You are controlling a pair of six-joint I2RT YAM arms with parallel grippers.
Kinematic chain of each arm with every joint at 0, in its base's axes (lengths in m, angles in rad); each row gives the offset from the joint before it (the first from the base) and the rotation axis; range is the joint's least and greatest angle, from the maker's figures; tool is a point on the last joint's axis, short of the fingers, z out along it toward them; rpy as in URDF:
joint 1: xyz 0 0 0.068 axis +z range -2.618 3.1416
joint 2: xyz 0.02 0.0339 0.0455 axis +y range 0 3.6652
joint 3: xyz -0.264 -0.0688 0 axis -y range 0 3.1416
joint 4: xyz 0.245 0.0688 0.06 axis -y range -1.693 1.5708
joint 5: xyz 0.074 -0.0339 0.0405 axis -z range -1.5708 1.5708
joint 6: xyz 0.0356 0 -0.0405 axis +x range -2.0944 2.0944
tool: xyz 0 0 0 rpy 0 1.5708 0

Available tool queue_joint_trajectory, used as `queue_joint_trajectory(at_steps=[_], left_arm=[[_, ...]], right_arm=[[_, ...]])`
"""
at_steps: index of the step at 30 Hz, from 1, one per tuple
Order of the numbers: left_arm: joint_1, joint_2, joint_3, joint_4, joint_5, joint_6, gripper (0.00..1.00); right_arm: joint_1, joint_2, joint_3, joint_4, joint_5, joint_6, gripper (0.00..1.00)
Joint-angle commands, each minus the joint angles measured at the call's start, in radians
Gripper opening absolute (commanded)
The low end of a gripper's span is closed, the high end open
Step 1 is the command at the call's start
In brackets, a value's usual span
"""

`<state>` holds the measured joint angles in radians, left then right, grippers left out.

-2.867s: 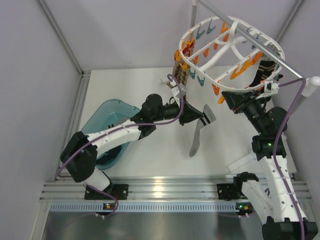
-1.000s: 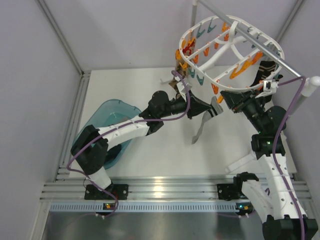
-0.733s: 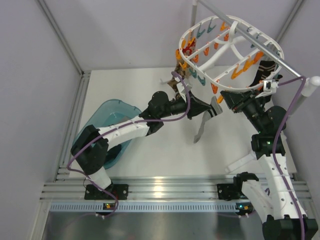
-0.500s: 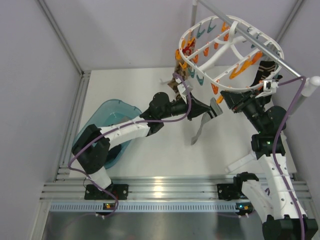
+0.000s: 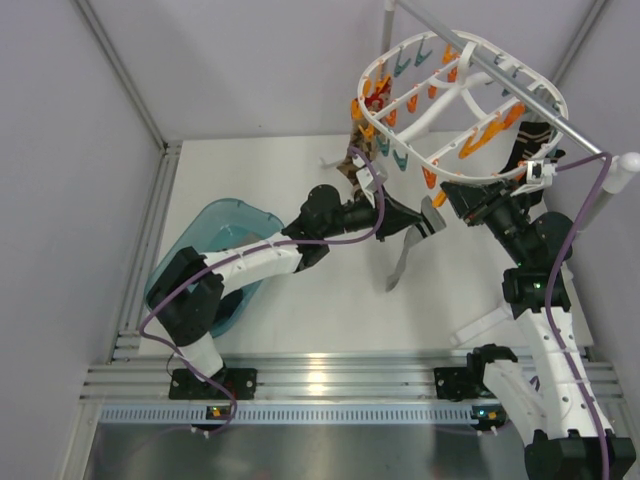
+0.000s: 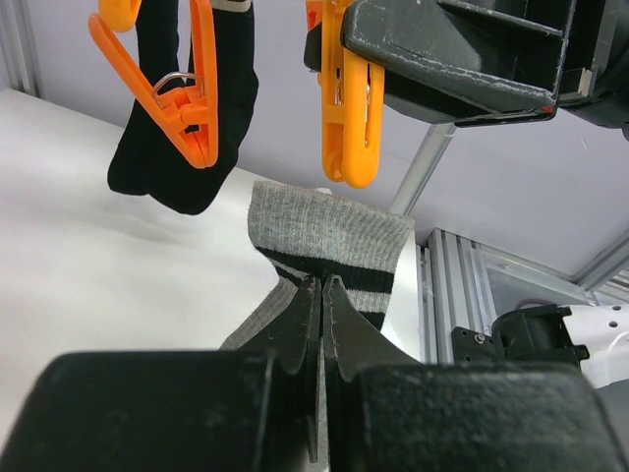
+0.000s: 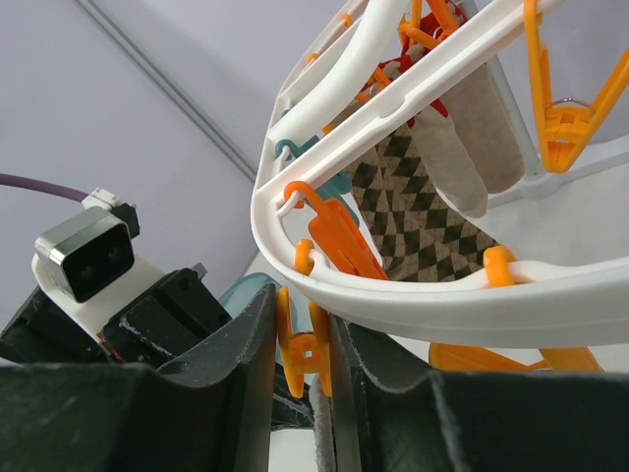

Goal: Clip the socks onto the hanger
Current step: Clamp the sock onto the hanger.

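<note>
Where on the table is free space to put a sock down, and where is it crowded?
Free: the near table strip between the tub and the right arm; also the far left corner behind the tub. Crowded: under the hanger, where left gripper with grey sock meets right gripper on a peg.

White table (image 5: 300, 320), matte. Translucent teal tub (image 5: 218, 224) sits on its left part, near the left edge, upright with the open side facing up. Bare metal rod (image 5: 470, 55) runs diagonally overhead, from back centre toward the right wall, ending in a white knob (image 5: 628, 162). Upright metal post (image 5: 387, 25) at the back end of the rod; a slanted metal post (image 6: 425, 167) also shows in the left wrist view. Ribbed aluminium rail (image 5: 330, 382) along the near table edge, another rail (image 5: 150, 240) down the left edge. Pale lilac-grey walls (image 5: 70, 200) all round, with a thin metal corner strip (image 5: 120, 70) at back left.
</note>
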<state>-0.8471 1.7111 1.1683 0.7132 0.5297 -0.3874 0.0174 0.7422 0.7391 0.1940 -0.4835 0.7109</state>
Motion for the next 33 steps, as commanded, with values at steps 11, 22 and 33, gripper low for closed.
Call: queue_joint_trajectory(at_steps=[11, 22, 33], left_arm=[[-0.009, 0.03, 0.09, 0.086, 0.013, -0.039, 0.0], [-0.012, 0.025, 0.103, 0.103, 0.009, -0.071, 0.0], [-0.012, 0.019, 0.12, 0.098, 0.012, -0.079, 0.0]], right_arm=[[0.0, -0.001, -0.01, 0.047, -0.032, -0.008, 0.0], [-0.002, -0.007, -0.009, 0.036, -0.032, -0.025, 0.0], [-0.002, -0.003, 0.0, 0.03, -0.046, -0.013, 0.0]])
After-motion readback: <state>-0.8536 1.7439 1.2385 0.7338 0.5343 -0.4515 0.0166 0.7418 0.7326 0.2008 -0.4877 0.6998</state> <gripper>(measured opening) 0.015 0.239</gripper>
